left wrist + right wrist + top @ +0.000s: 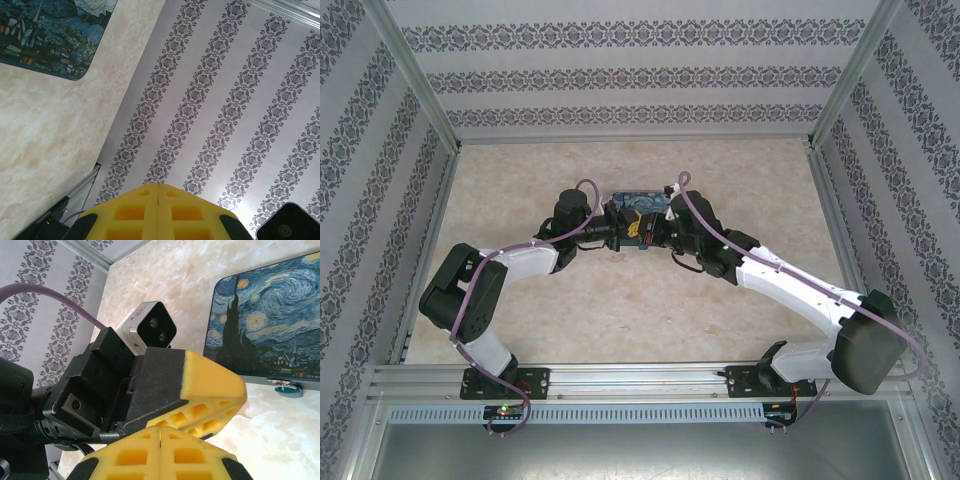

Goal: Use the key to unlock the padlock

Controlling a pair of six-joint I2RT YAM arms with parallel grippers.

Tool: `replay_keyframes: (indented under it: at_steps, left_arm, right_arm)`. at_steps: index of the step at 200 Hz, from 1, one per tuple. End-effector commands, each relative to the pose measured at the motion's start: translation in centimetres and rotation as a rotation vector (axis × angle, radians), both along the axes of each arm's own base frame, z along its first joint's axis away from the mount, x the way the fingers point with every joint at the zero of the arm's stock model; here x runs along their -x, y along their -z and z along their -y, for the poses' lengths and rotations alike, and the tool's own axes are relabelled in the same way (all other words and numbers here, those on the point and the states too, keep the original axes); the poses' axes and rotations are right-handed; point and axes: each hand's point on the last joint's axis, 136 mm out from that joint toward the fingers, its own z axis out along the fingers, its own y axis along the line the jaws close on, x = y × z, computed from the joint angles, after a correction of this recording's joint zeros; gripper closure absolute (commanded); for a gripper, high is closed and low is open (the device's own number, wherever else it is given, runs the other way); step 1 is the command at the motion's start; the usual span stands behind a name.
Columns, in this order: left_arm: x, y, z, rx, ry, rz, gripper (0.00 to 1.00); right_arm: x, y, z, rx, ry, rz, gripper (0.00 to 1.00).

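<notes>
Walls papered in grey stripes with a dark floral pattern (640,80) close in a pale, marbled counter (740,300) on three sides, and bare metal posts stand at the far corners. Near the middle of the counter lies a flat blue tin (638,203) printed with a swirling night sky. Seen from above, both arms reach in from the near edge and meet nose to nose just in front of it, covering its near side.

In the left wrist view, the left gripper (158,186) has its yellow jaws pressed together with only a thin seam between them. Beyond them are a corner of the tin and the papered wall.

In the right wrist view, the right gripper (160,429) has its yellow jaws together too, with only a hairline between them. The yellow tip of the left gripper lies across just above them, but I cannot tell whether the two touch. Behind that tip sit its black body, a small white camera (150,325) and a purple cable (50,295).

The padlock (285,387) lies on the counter just beside the near edge of the tin, at the right of the right wrist view and apart from both sets of jaws. It has a blue body with a bit of silvery metal on top, too small to make out further.
</notes>
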Motion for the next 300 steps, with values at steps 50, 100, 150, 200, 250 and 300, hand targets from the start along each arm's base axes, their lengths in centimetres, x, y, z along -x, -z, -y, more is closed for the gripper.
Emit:
replay_keyframes:
  at_steps: [50, 100, 150, 200, 250, 300]
  left_arm:
    - [-0.5, -5.4, 0.3, -0.006, 0.000, 0.224, 1.00]
    - [-0.8, -5.8, 0.2, -0.053, 0.002, 0.292, 1.00]
    - [-0.8, -6.5, 0.0, -0.106, 0.012, 0.353, 1.00]
    - [-0.6, -6.6, -0.2, -0.166, 0.028, 0.387, 1.00]
    - [-0.8, -7.1, -0.2, -0.203, 0.040, 0.458, 1.00]
    - [-0.9, -7.8, 0.0, -0.196, 0.044, 0.494, 1.00]
  right_arm:
    - [-0.2, 1.1, 1.7, 0.007, 0.063, -0.014, 0.91]
    - [-0.2, 1.2, 2.9, 0.000, 0.113, -0.010, 0.37]
    - [-0.3, 0.7, 3.0, -0.041, 0.116, 0.004, 0.36]
    - [-0.1, -1.4, 4.2, -0.118, 0.125, 0.071, 0.34]
    - [0.5, -3.5, 4.4, -0.169, 0.032, 0.147, 0.39]
    - [0.0, -4.2, 2.5, -0.227, -0.042, 0.141, 0.45]
